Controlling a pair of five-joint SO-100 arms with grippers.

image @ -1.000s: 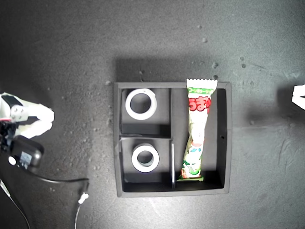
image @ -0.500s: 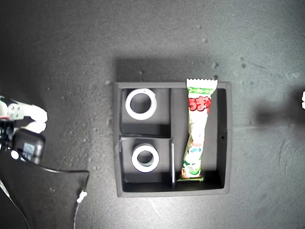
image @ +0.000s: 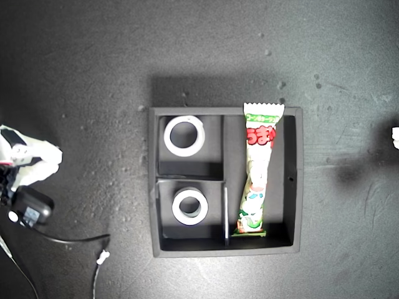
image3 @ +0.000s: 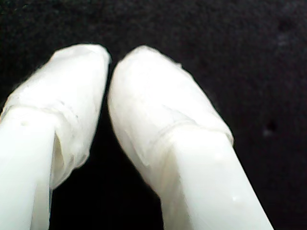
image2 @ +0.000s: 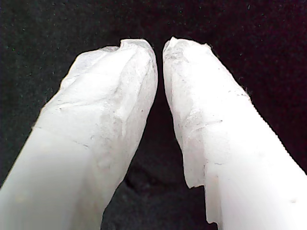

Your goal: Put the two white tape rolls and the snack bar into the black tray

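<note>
My first gripper (image2: 159, 48): white fingers (image2: 110, 110) pressed almost together, just a thin dark crack between the tips. Nothing pinched. Only dark table under it.

My second gripper (image3: 109, 60): the same, with fat white fingers (image3: 158, 120) nearly touching at the tips. Nothing pinched there either.

No telling from these close looks which arm is which in the exterior view.

Seen from above: black tray (image: 298, 180) in the middle of the dark table (image: 81, 62).

In the near small box on the exterior view's left, near roll (image: 190, 207), flat, hole up.

In the far small box just behind it, far roll (image: 184, 135), flat too, alone in its box.

In the tall box on the exterior view's right, bar (image: 257, 174), lying long-ways, a bit slanted. Near end down by the thin middle wall. Far crimped end poking over the tray's far rim.

At the exterior view's left edge, well apart from the tray, an arm (image: 28, 163), white, with a black box (image: 28, 208) and a cable (image: 68, 240).

At the exterior view's right edge, a tiny white bit (image: 395, 137) of another arm.
</note>
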